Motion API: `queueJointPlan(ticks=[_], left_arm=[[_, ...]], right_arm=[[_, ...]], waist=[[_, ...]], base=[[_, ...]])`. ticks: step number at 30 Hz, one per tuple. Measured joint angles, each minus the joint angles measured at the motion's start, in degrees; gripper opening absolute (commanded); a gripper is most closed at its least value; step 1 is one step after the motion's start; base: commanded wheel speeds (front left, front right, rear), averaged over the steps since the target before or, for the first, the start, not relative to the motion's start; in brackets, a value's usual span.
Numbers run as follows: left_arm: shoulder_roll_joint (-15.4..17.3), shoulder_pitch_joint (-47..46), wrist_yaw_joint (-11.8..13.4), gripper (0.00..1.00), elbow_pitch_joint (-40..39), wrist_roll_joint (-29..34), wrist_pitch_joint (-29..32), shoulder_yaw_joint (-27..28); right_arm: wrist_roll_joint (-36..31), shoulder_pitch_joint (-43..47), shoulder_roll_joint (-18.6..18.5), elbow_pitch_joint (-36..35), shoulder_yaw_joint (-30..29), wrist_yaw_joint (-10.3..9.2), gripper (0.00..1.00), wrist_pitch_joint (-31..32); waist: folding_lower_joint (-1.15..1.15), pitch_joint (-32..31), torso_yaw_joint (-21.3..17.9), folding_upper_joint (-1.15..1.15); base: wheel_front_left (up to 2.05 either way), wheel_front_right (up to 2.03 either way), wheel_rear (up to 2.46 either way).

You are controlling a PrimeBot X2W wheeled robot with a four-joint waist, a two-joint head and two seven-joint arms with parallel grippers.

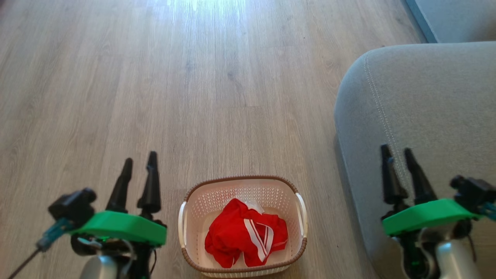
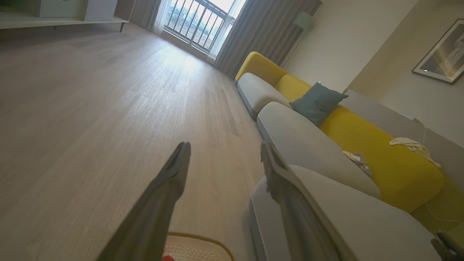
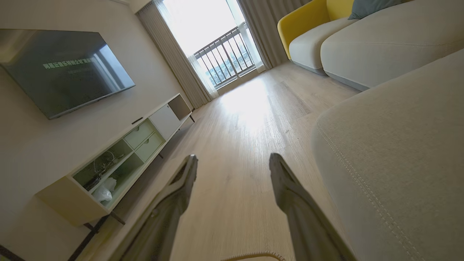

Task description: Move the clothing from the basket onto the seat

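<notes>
Inside the basket (image 1: 232,193), low centre of the head view: clothing (image 1: 244,236) bunched in one red heap, white stripe bands on top. Basket stands on wood floor (image 1: 155,77), near the seat (image 1: 426,108), which lies to its right with a rounded grey corner and pale double seam. left gripper (image 1: 139,159) hovers left of basket, fingers spread, empty. right gripper (image 1: 396,149) over seat's edge, fingers likewise spread, holding nothing.

Soft red cloth clothing (image 1: 244,232) fills a perforated cream plastic basket (image 1: 217,197) on matt wood-grain floor (image 1: 193,97), beside the matt grey fabric seat (image 1: 426,100).
</notes>
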Motion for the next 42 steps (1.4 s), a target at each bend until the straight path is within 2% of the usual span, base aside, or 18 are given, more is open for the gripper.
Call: queueJointPlan(ticks=[9,16,31,37,42], left_arm=[[0.12,0.08,2.02,1.0,0.12,9.04,-1.54,-3.36],[1.16,0.07,5.06,1.0,0.16,15.13,-2.61,-6.39],[2.26,0.39,8.25,1.0,5.35,25.07,-5.15,-11.74],[3.31,0.43,9.32,1.0,8.33,30.18,-5.99,-14.1],[3.26,0.43,10.76,1.0,8.46,31.98,-6.97,-14.74]], right_arm=[[-5.16,0.0,0.02,0.25,1.69,0.01,1.0,-1.41],[-7.13,0.0,0.02,2.29,2.61,0.01,1.0,-2.48],[-15.58,-1.09,0.02,12.72,3.0,0.01,1.0,-5.0],[-19.87,-2.45,0.02,15.52,3.15,0.01,1.0,-5.98],[-22.08,-2.55,0.02,17.37,3.18,0.01,1.0,-6.82]], waist=[[0.0,-0.19,-0.12,0.0],[0.0,-0.42,-0.29,0.0],[0.0,-1.04,-0.61,0.0],[0.0,-1.32,-0.42,0.0],[0.0,-1.59,-0.34,0.0]], base=[[0.0,0.0,0.0],[0.0,0.0,0.0],[0.0,0.0,0.0],[0.0,0.0,0.0],[0.0,0.0,0.0]])
